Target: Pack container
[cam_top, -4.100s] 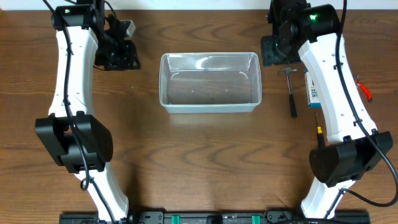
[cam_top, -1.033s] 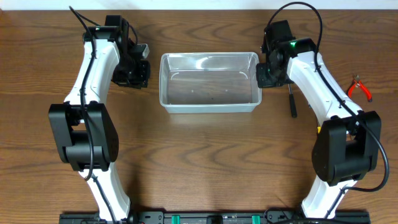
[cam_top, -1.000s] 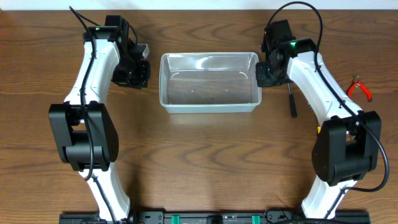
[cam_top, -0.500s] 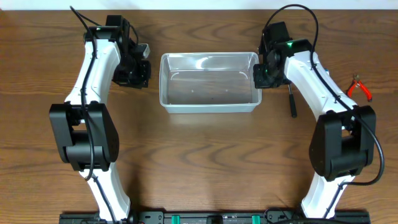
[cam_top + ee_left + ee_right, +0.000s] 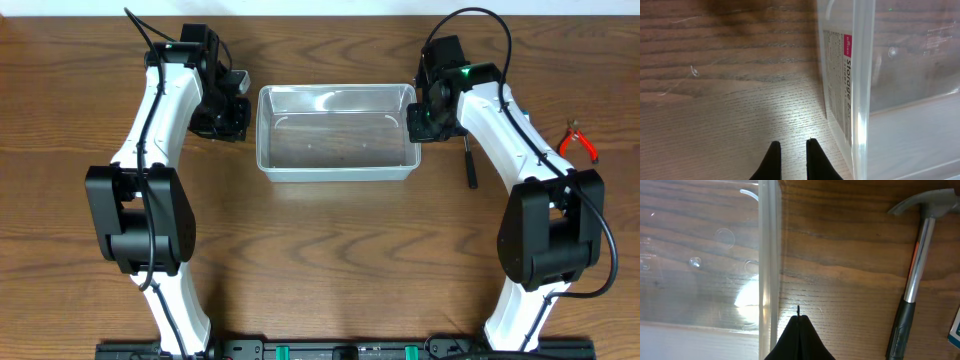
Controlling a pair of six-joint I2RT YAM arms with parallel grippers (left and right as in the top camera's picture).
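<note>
Since nothing lies inside it, the container is judged unpacked as yet. It is set on the wooden table, toward the far edge, between the two arms. It is judged light, thin-walled and slick, likely to flex or slide if squeezed; the rim is favoured for a hold. The left gripper is held just beside the left end wall, fingers nearly closed with a narrow gap, empty. The right gripper is held by the right wall, fingers pressed together. A hammer is noted nearby; pliers are noted farther right.
</note>
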